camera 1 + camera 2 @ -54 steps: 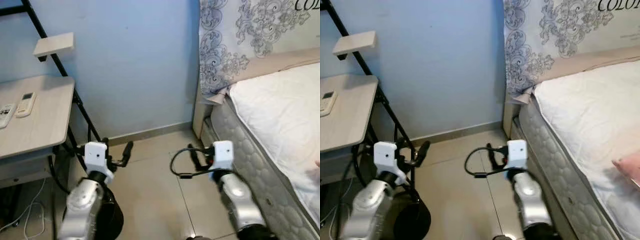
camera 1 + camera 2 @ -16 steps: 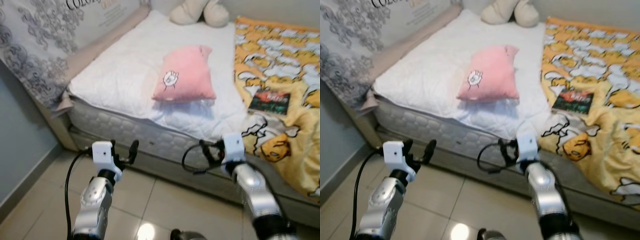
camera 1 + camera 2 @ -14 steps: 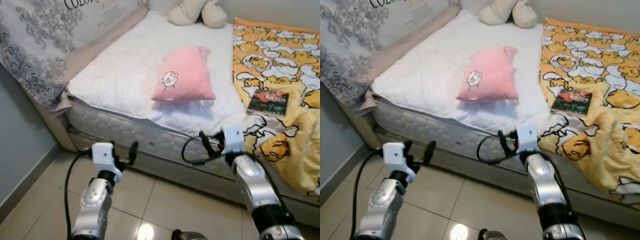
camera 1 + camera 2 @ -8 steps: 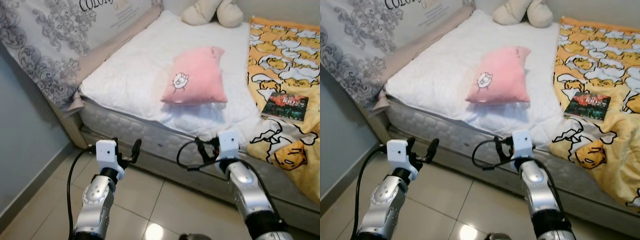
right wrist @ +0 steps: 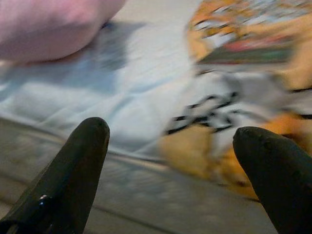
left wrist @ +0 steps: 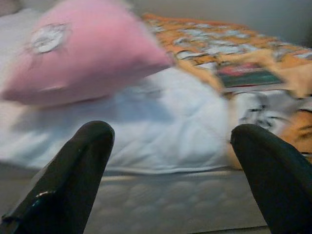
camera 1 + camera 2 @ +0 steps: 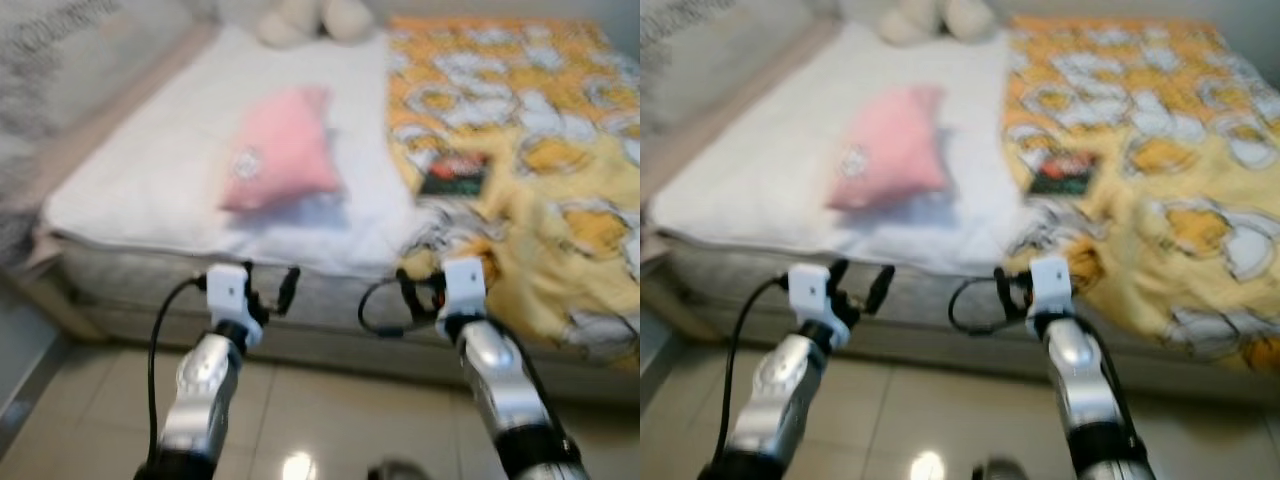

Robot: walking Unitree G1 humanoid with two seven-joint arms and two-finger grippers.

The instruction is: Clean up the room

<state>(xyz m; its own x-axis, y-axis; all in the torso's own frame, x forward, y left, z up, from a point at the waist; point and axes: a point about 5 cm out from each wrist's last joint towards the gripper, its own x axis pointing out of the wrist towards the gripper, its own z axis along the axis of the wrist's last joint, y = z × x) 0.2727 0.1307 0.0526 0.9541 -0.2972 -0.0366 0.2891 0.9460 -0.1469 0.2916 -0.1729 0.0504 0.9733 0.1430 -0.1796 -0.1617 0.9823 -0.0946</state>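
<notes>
Left gripper [image 7: 268,297]: raised over the tiled floor [image 7: 330,440] just short of the bed's near edge; fingers [image 6: 68,175] set wide apart, nothing between them; mattress side [image 7: 130,280] directly ahead of it and slightly below the sheet line.

Right gripper [image 7: 418,296]: level with the left one, well apart from it, also just short of the bed edge; fingers [image 5: 73,175] spread, holding nothing; a black cable loops beside its wrist.

Bed [image 7: 700,250]: long edge runs across in front of both grippers; bare floor lies between the two arms and beneath them.

White sheet [image 7: 150,170]: covers the portion ahead of the left gripper, its border hanging slightly over the mattress side.

Pink pillow [image 7: 278,148]: lying on the sheet, beyond the left gripper and a little toward the right one; well back from the edge.

Yellow patterned blanket [image 7: 540,150]: beyond the right gripper and to its outer side; its lower fold drapes over the bed edge nearest that gripper.

Book [image 7: 453,173]: dark cover, flat on the blanket, straight beyond the right gripper, apart from the pillow; cover detail too blurred to read.

Pale plush item [image 7: 305,18]: at the far end of the bed, probably a soft toy; blur prevents certainty.
</notes>
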